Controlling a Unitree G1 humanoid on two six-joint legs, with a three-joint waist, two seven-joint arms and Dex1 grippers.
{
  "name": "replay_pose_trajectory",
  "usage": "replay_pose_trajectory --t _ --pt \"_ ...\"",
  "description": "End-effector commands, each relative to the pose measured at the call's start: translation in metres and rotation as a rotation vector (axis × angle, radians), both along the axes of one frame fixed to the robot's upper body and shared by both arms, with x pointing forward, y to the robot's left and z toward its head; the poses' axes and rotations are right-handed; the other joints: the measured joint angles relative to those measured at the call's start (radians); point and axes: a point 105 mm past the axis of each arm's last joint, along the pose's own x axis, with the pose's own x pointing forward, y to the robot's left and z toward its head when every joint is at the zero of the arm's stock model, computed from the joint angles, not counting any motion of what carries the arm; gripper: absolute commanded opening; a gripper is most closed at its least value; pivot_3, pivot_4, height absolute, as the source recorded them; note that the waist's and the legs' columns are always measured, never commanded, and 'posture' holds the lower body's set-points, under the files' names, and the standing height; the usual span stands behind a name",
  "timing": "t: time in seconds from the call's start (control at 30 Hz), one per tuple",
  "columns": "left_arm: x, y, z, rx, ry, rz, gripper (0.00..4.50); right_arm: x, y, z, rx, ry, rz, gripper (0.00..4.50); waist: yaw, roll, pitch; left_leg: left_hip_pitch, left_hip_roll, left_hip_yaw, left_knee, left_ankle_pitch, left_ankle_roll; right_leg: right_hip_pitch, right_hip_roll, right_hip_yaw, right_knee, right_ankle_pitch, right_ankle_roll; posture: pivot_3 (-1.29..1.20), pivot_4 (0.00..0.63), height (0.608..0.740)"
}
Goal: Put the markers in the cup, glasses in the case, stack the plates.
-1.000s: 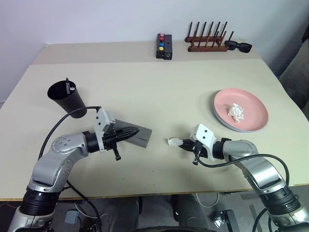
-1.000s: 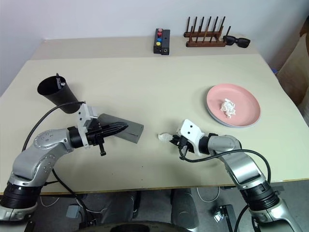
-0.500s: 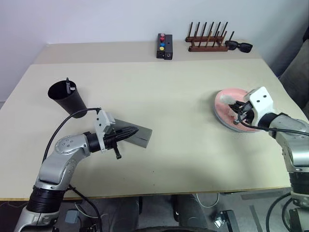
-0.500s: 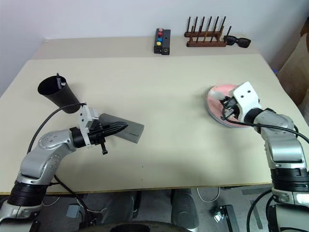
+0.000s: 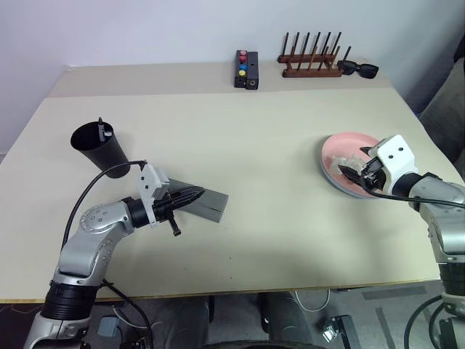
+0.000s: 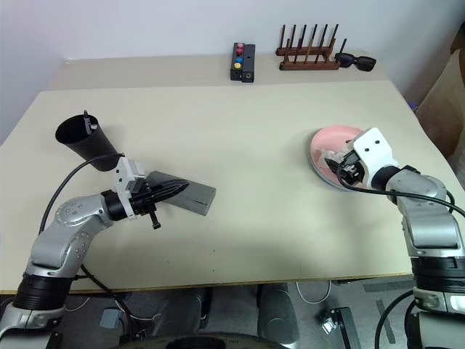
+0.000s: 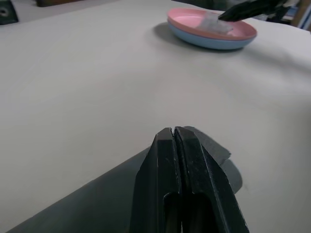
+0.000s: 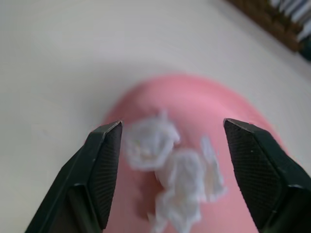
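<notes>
While the right gripper [image 8: 170, 141] hangs over the pink plate [image 5: 341, 144] at the right of the frame, its two black fingers stand wide apart, nothing between them. Crumpled white paper scraps [image 8: 172, 170] lie on the pink plate directly below the gap, touching neither finger. Pink plate sits stacked on the light blue plate [image 7: 214, 42], whose rim shows beneath it in the left wrist view.

Left gripper [image 5: 195, 195], at lower left of the frame, has its fingers pressed together, tips over the grey case [image 5: 207, 204]; whether they touch the case cannot be told. Case lies flat on the table [image 5: 240, 145], under the gripper's tips.

Black cup [image 5: 102, 149] stands at the left of the frame, up and left of the left gripper, with marker tips [image 5: 102, 129] poking above its rim.

Along the table's far edge: a small black box with coloured buttons [image 5: 246, 69], a wooden peg rack [image 5: 311, 62], black sunglasses [image 5: 359, 69] just right of the rack.
</notes>
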Motion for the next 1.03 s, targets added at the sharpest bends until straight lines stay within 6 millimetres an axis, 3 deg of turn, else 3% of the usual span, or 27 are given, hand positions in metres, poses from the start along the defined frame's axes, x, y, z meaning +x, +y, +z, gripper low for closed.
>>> replay_pose_trajectory --t 0.03,0.2,0.53,1.03 --pt "-0.006 0.024 0.024 -0.047 -0.076 0.090 0.00 -0.013 0.028 0.031 0.087 -0.075 0.180 3.41 -0.003 0.000 0.000 0.000 0.000 0.000 0.000 0.000 0.000 0.000 0.000 0.000 0.000 0.000 0.000 0.00 0.150 0.734" --pt "-0.027 0.062 0.021 -0.041 -0.043 0.245 0.00 -0.031 0.051 0.016 0.185 0.036 0.349 3.41 0.002 0.000 0.000 0.000 0.001 0.000 -0.001 0.000 0.000 0.000 0.000 0.000 0.000 0.000 0.000 0.00 0.150 0.734" --pt "-0.055 0.121 0.013 0.023 -0.012 0.517 0.00 -0.023 0.024 -0.010 0.231 0.112 0.318 3.41 0.004 0.000 0.000 0.000 0.000 0.000 0.000 0.000 0.000 0.001 -0.001 -0.001 -0.001 -0.001 -0.001 0.00 0.150 0.734" --pt "-0.062 0.131 -0.004 0.043 0.018 0.594 0.00 -0.015 0.029 -0.020 0.233 0.128 0.345 3.41 0.003 0.000 0.000 0.000 0.000 0.001 0.000 0.000 0.000 0.000 -0.002 -0.001 -0.001 -0.001 -0.001 0.00 0.150 0.734"
